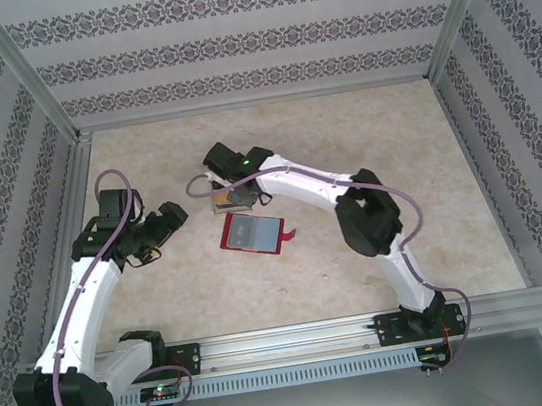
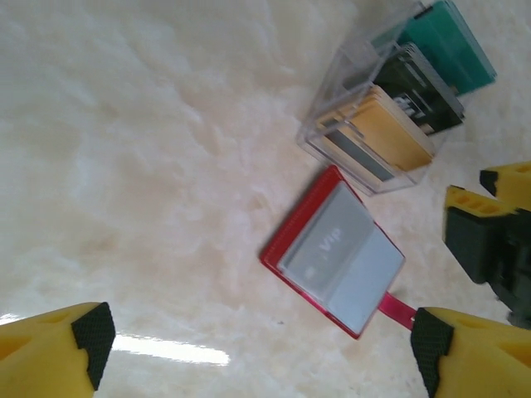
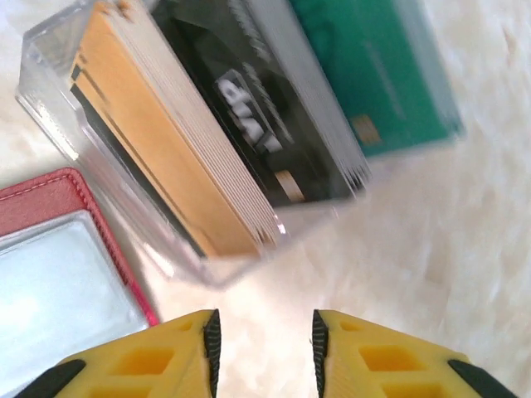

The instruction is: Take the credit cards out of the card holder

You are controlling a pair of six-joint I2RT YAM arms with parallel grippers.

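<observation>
The red card holder (image 1: pixel 252 233) lies open and flat on the table, its grey-blue inner face up and its little red tab (image 2: pixel 397 305) pointing right. A grey card marked VIP (image 2: pixel 325 240) sits in its pocket. My left gripper (image 2: pixel 261 344) is wide open, hanging left of the holder with nothing between its fingers. Just beyond the holder's far edge, my right gripper (image 3: pixel 265 340) is open and empty, low over the table beside a clear plastic box (image 3: pixel 191 141). The holder's red corner (image 3: pixel 50 192) shows at the left of the right wrist view.
The clear box (image 2: pixel 386 116) stands upright touching the holder's far edge, with gold, black and green cards (image 2: pixel 448 46) stacked in it. The right gripper's fingers (image 2: pixel 473 207) reach in at the right of the left wrist view. Patterned walls ring the table (image 1: pixel 342 132).
</observation>
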